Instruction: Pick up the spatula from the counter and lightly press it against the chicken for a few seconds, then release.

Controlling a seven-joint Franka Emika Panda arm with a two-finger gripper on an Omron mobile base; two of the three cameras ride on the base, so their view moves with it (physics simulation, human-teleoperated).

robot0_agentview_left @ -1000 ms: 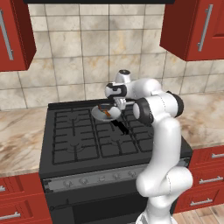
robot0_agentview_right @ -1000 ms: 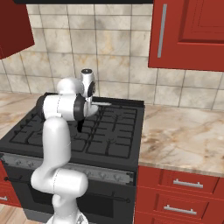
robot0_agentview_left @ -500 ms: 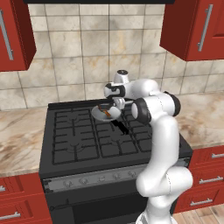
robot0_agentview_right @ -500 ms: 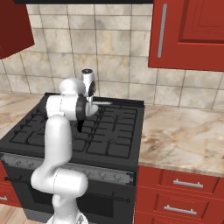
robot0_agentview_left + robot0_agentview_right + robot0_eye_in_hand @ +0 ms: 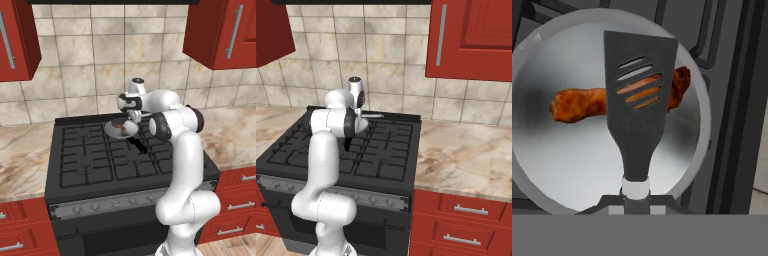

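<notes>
The black stove (image 5: 95,160) stands between stretches of marble table (image 5: 471,150). A round steel pan (image 5: 547,170) sits on a burner near the stove's back edge, about mid-width. The slotted black spatula (image 5: 639,75) has its blade over the chicken (image 5: 577,106), which lies across the pan's middle. The claw (image 5: 636,199) is clenched on the spatula's handle.

dark grey spatula (image 5: 639,120), browned chicken (image 5: 577,105) (silver pan (image 5: 562,165))
</notes>
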